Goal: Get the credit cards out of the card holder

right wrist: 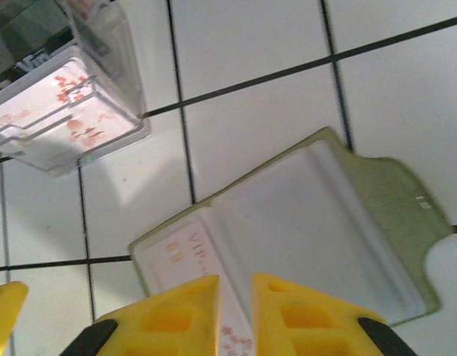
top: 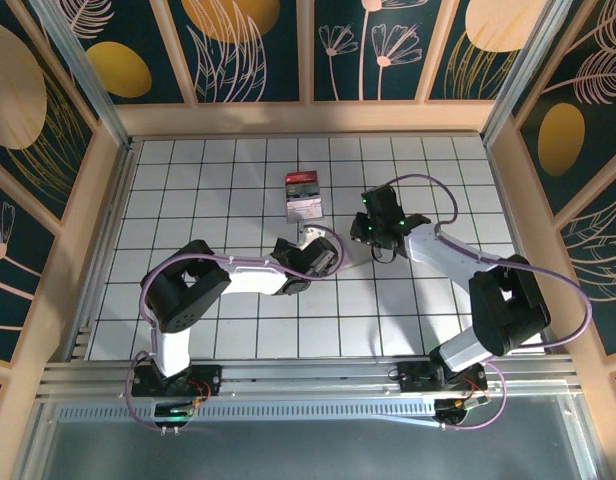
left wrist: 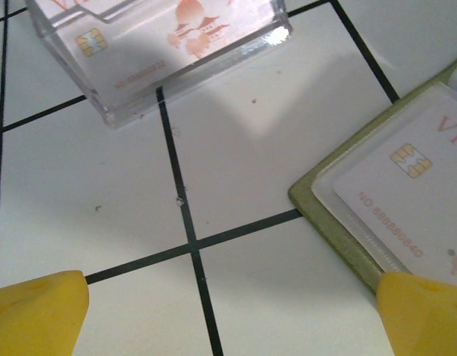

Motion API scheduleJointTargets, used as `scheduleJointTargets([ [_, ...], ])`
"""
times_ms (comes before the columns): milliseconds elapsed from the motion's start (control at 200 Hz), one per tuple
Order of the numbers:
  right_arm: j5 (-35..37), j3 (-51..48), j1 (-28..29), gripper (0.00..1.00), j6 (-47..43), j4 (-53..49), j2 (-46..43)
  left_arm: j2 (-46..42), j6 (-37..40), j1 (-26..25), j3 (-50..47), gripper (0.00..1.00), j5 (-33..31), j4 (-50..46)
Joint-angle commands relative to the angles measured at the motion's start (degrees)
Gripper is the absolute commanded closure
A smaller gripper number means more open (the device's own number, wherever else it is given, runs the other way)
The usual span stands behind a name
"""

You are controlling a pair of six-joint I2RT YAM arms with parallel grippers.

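The card holder [right wrist: 325, 222] lies open and flat on the white tiled desk [left wrist: 251, 148], its olive-green rim around clear pockets. A white credit card [right wrist: 176, 256] with a gold chip and red lettering sits in its 8 o'clock half. The right gripper [right wrist: 234, 285] comes in from 6 o'clock, its yellow jaws drawn nearly together with nothing between them. In the left wrist view the holder is at 4 o'clock, and the left gripper [left wrist: 232, 304] hovers with its jaws spread wide, nothing between them. A clear box [right wrist: 65, 111] of more cards stands near the holder, at its 10 o'clock in the right wrist view.
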Motion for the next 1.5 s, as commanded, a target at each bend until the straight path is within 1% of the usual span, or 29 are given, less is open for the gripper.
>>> scheduleJointTargets([
  [0, -6.83, -1.54, 0.17, 0.83, 0.55, 3.95, 2.83, 0.33, -3.18, -0.05, 1.06, 0.01, -2.58, -1.49],
  [155, -11.13, -2.43, -0.35, 0.83, 0.15, 5.90, 6.31, 0.37, -5.45, 0.29, 0.95, 0.01, -2.00, -1.06],
  [350, -13.02, -3.28, -1.98, 0.83, -1.17, 6.67, 8.95, -1.18, -7.21, 1.58, -0.30, 0.01, 1.07, 1.47],
  [586, -15.91, -4.61, -3.04, 0.77, -1.71, 8.46, 10.15, -0.31, -8.40, 3.26, -0.50, 0.01, 3.11, 0.71],
  [781, -18.77, -5.41, -3.03, 0.76, -1.35, 10.04, 10.51, 0.17, -8.72, 4.14, -1.04, 0.01, 3.45, -0.86],
  [1071, -21.67, -5.92, -2.89, 0.75, -0.50, 11.07, 10.98, 0.88, -8.76, 5.38, -1.27, 0.01, 3.94, -0.39],
  [1156, -21.27, -6.10, -2.68, 0.75, -0.41, 10.78, 11.20, 0.77, -8.32, 5.70, -1.27, 0.01, 3.72, -0.18],
  [1376, -14.77, -4.88, -2.54, 0.68, -1.66, 7.25, 10.39, 0.78, -7.73, 5.85, -1.27, 0.01, 3.91, 0.09],
  [1496, -14.23, -4.04, -2.43, 0.67, -2.50, 6.58, 10.48, 0.75, -7.71, 5.92, -1.28, 0.01, 4.19, 0.13],
])
